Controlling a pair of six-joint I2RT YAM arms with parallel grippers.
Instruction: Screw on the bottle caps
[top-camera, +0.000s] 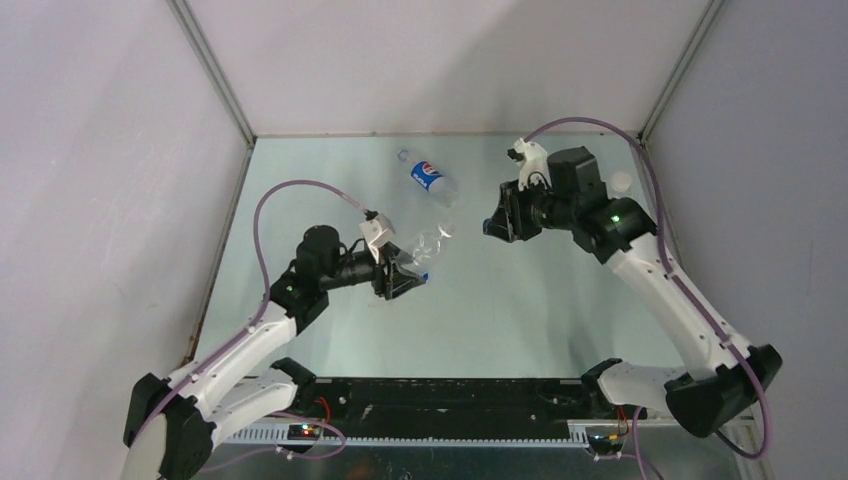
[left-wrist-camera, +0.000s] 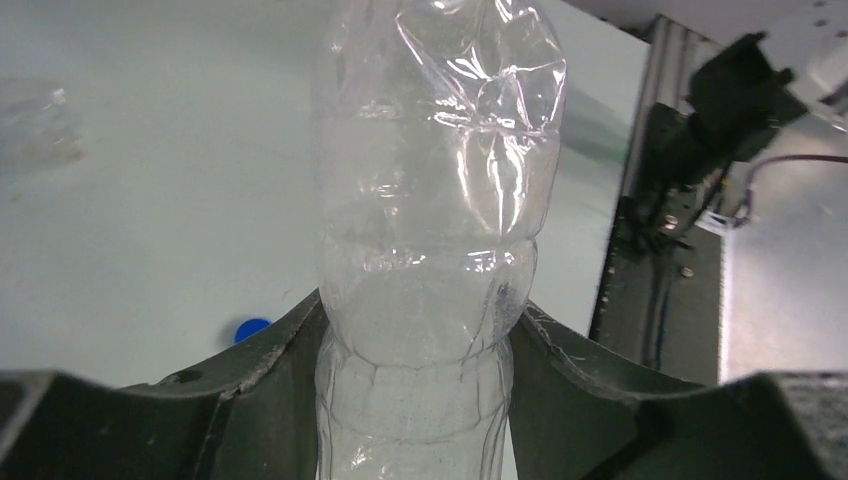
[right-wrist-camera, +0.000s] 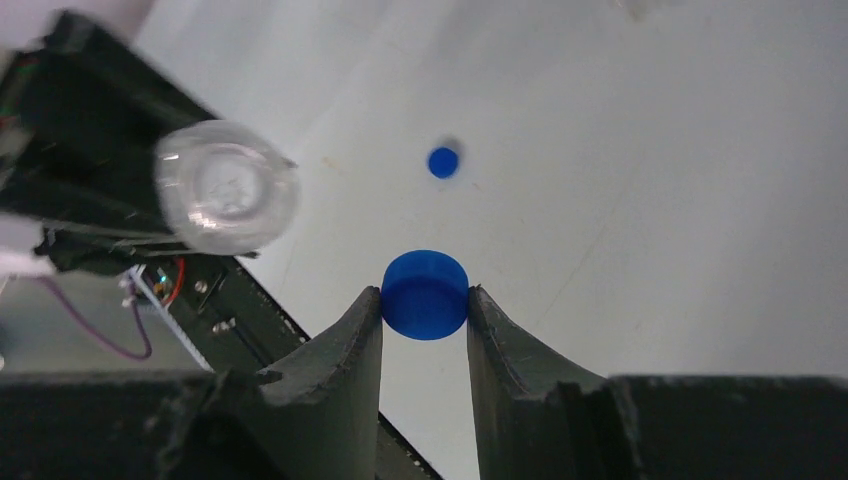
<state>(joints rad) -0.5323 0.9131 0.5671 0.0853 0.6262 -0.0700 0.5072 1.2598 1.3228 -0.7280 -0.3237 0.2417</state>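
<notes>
The left hand (top-camera: 402, 282) is clenched on the plain clear bottle (left-wrist-camera: 440, 150). Its two fingers (left-wrist-camera: 270, 350) press the ribbed lower body from either side, and the crumpled upper part runs out past the fingertips. In the top view the bottle is off the bench (top-camera: 520, 320), lying slantwise with its open mouth aimed towards the right hand. A loose blue cap (left-wrist-camera: 252, 328) lies on the bench under this hand; in the left wrist view it sits just outside the left-side finger, and it touches nothing.

Beyond the left hand's fingertips and farther from the arm bases, the Pepsi bottle (top-camera: 430, 178) lies on its side on the bench, well apart from both hands. Whether it carries a cap cannot be told.

The right hand (top-camera: 492, 228) grasps a second blue cap (right-wrist-camera: 425, 295). The cap is pinched by its rim between the two fingertips, and its flat round face shows to the wrist camera. This hand is turned towards the left hand and held above the bench. From its wrist camera the clear bottle's open mouth shows ahead of the fingertips and off to the left-side finger, apart from the held cap. The loose cap shows small on the bench straight ahead of the fingertips.
</notes>
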